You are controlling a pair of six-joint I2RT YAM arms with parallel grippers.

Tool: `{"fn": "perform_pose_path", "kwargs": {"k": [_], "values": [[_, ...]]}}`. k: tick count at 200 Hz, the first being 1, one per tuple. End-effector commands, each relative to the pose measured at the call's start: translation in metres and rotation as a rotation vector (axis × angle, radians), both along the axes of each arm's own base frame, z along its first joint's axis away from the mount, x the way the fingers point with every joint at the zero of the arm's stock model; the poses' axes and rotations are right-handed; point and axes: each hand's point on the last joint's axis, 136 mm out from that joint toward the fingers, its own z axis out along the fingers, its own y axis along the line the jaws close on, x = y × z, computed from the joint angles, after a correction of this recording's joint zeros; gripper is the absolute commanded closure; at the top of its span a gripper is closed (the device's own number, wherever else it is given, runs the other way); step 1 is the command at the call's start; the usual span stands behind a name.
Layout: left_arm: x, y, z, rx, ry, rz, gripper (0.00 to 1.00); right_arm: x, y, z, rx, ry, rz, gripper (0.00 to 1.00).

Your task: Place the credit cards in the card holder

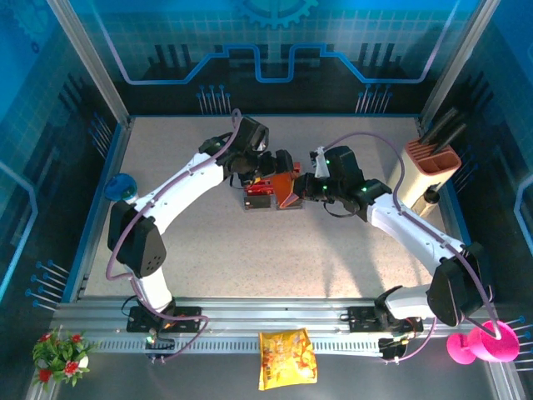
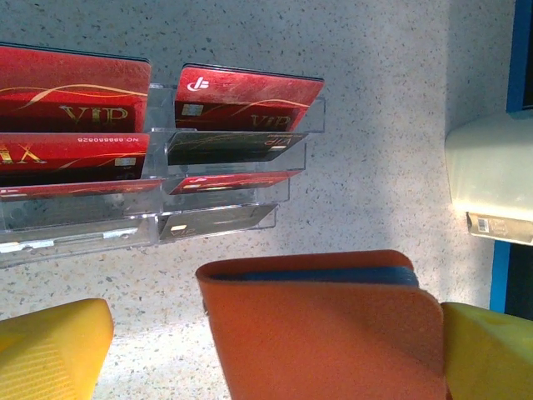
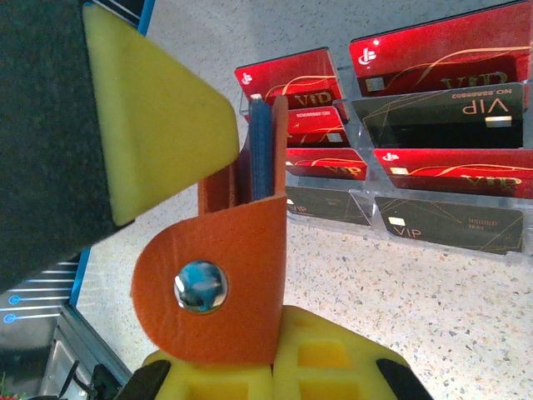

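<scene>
while the right gripper (image 3: 241, 242) pinches the orange card holder (image 2: 316, 325), the left gripper (image 2: 271, 354) stands spread wide around it.

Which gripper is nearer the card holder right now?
Right. The right gripper is shut on the card holder at its snap flap. The left gripper is open and straddles it, with a visible gap to one finger.

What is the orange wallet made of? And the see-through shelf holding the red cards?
The orange wallet looks like leather or fake leather: it is matte and finely grained, with a shiny metal snap. The shelf looks like hard clear plastic: you can see right through it, and its edges glint. The red cards look like glossy plastic with gold print.
</scene>
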Motion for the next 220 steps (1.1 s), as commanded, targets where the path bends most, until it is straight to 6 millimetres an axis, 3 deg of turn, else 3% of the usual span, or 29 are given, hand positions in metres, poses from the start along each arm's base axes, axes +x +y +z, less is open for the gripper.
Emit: {"fn": "perform_pose_path", "kwargs": {"k": [1, 49, 99, 134, 157, 199, 220], "values": [[-0.014, 0.011, -0.013, 0.064, 0.023, -0.023, 0.01, 0.007, -0.006, 0.005, 0.019, -0.01, -0.048, 1.0], [-0.024, 0.038, -0.016, 0.082, 0.025, 0.016, 0.01, 0.006, -0.018, -0.005, 0.009, 0.018, -0.095, 1.0], [-0.039, 0.072, -0.039, 0.114, 0.071, 0.059, 0.01, 0.004, -0.021, -0.004, 0.039, 0.022, -0.106, 1.0], [-0.04, 0.078, -0.049, 0.12, 0.087, 0.057, 0.01, 0.002, -0.019, -0.006, 0.044, 0.028, -0.099, 1.0], [-0.036, 0.074, -0.03, 0.091, 0.05, 0.051, 0.01, -0.001, -0.019, -0.008, 0.028, 0.03, -0.097, 1.0], [-0.029, 0.059, 0.035, -0.041, -0.056, 0.056, 0.01, -0.005, -0.015, -0.01, -0.011, 0.027, -0.097, 1.0], [-0.028, 0.049, 0.056, -0.103, -0.083, 0.054, 0.01, -0.007, -0.012, -0.014, -0.026, 0.033, -0.101, 1.0]]}}
